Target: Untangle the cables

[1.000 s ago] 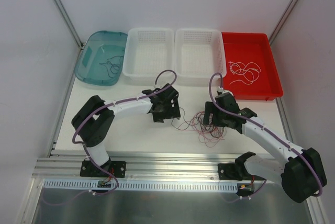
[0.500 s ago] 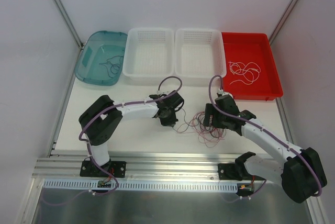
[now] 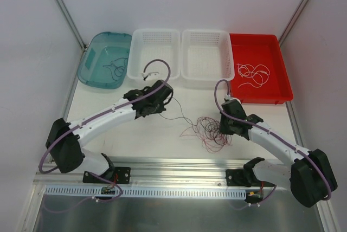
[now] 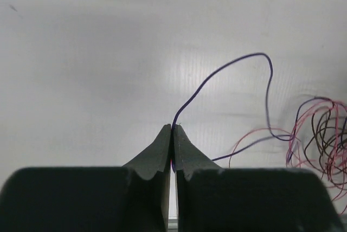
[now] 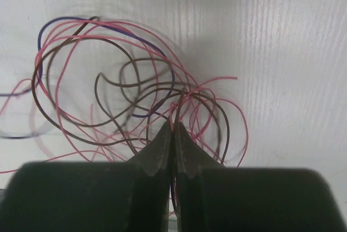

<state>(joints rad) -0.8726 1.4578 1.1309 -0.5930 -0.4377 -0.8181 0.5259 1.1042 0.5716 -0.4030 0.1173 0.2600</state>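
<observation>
White desk (image 3: 119, 134), teal tub (image 3: 95, 58), white basket (image 3: 155, 53), second white basket (image 3: 207, 53), red tray (image 3: 255, 47) along the back, cable tangle (image 3: 209, 129) nearer.

Two arms, catalogued as a pair. Left arm (image 3: 103, 117) and right arm (image 3: 276, 144) had white link shells, black joint housings and black base plates (image 3: 107, 175). A lilac hose (image 3: 157, 60) was routed along each. Left gripper (image 4: 171, 127) and right gripper (image 5: 173, 124) bore matte dark-grey wedge fingers (image 4: 152, 159) with notched inner edges.

Left wrist view: tangle (image 4: 320, 134) cut off right. Right fingers (image 5: 160, 148) hide pinched part, possibly brown.
</observation>
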